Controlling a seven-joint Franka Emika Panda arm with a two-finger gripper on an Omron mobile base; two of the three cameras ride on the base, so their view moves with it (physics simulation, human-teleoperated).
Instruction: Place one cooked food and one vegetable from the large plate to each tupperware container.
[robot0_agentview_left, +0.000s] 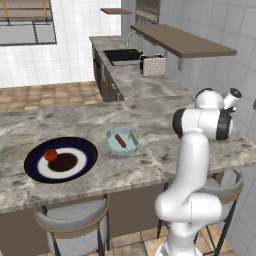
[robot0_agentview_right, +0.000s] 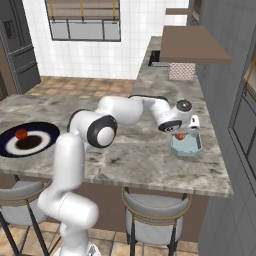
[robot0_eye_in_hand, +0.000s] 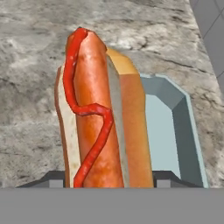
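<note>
My gripper (robot0_eye_in_hand: 109, 179) is shut on the cooked food, a reddish sausage in a tan bun (robot0_eye_in_hand: 98, 113) with a red sauce line. It hangs just above a pale blue-green tupperware container (robot0_eye_in_hand: 183, 127) on the counter's right end. In the right base view the gripper (robot0_agentview_right: 180, 131) holds the bun (robot0_agentview_right: 179, 136) over that container's (robot0_agentview_right: 194, 146) near left edge. A second container (robot0_agentview_left: 111, 144) holds a bare sausage (robot0_agentview_left: 120, 140). The large plate (robot0_agentview_left: 35, 162) with its navy rim carries a round red vegetable (robot0_agentview_left: 50, 155), also seen from the right (robot0_agentview_right: 21, 134).
Grey stools (robot0_agentview_left: 75, 225) stand under the counter's front edge. A wall runs close to the right of the container. Behind are a brown shelf (robot0_agentview_right: 192, 45), a patterned box (robot0_agentview_left: 153, 65) and a sink (robot0_agentview_left: 121, 55).
</note>
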